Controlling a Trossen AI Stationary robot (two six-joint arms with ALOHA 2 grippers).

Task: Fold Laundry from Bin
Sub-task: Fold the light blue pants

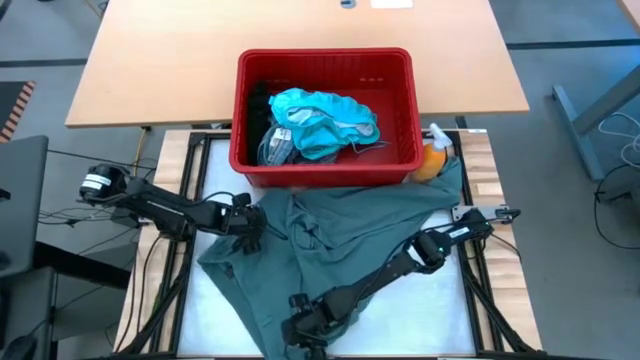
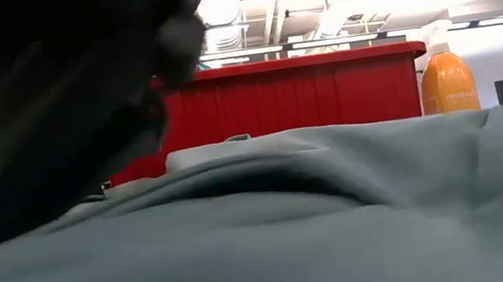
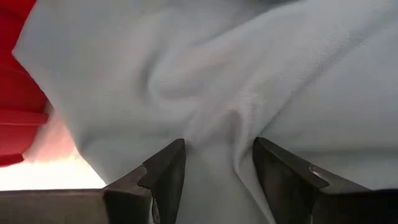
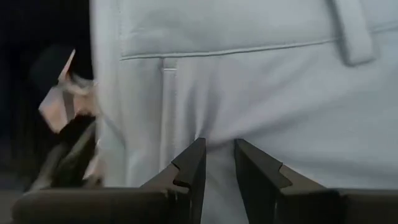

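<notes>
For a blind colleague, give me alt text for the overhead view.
A grey-green garment lies spread on the table in front of a red bin of laundry. The left tool is part open over it and the right tool grips it.

Overhead view facing straight down, low view table-level, wrist views close; all but right wrist view share red bin [image 1: 325, 120]
</notes>
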